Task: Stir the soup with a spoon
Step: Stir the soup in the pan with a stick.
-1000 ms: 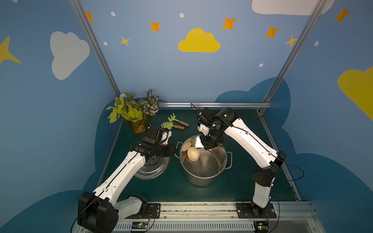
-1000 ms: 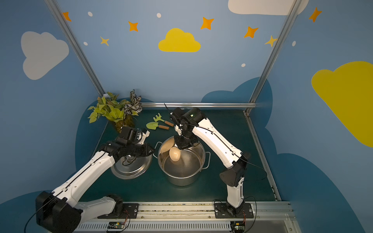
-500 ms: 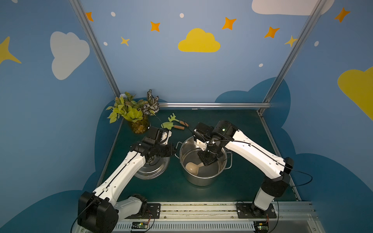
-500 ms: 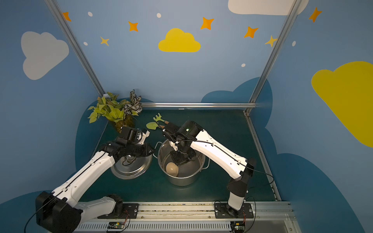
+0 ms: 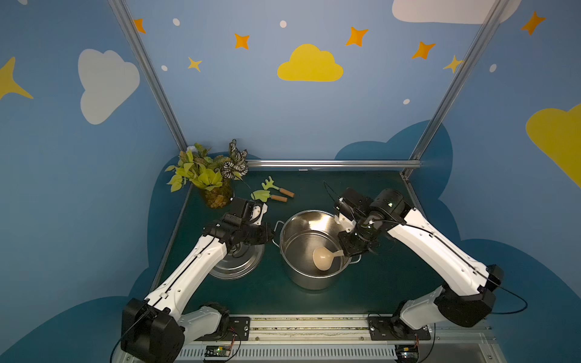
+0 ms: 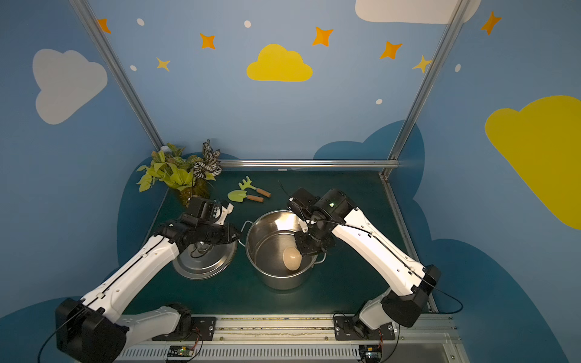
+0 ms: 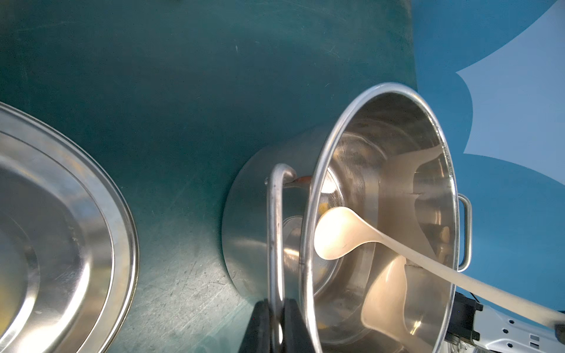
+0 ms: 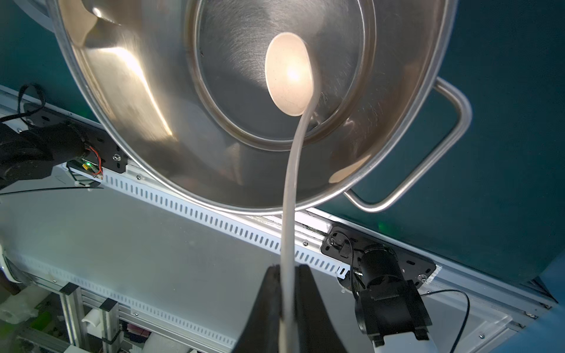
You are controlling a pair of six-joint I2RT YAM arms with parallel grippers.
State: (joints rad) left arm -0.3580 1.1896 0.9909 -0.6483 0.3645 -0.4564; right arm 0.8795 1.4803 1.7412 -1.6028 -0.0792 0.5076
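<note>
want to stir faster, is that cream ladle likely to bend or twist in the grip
Probably springy: the spoon has a long, slim handle that curves between the right gripper and its bowl. Likely light, as it looks like thin plastic. It could twist, since the shut jaws pinch only the narrow stem, far from the bowl.

free: tbl (image 5: 377,283) R of pot (image 5: 314,279) | blocked: lid (image 5: 239,267) L, plant (image 5: 207,176) + toy tools (image 5: 261,195) far-L

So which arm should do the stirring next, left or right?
Right. The right tool is shut on the spoon, whose bowl is inside the pot. The left tool is shut on the pot's handle, likely steadying it.
</note>
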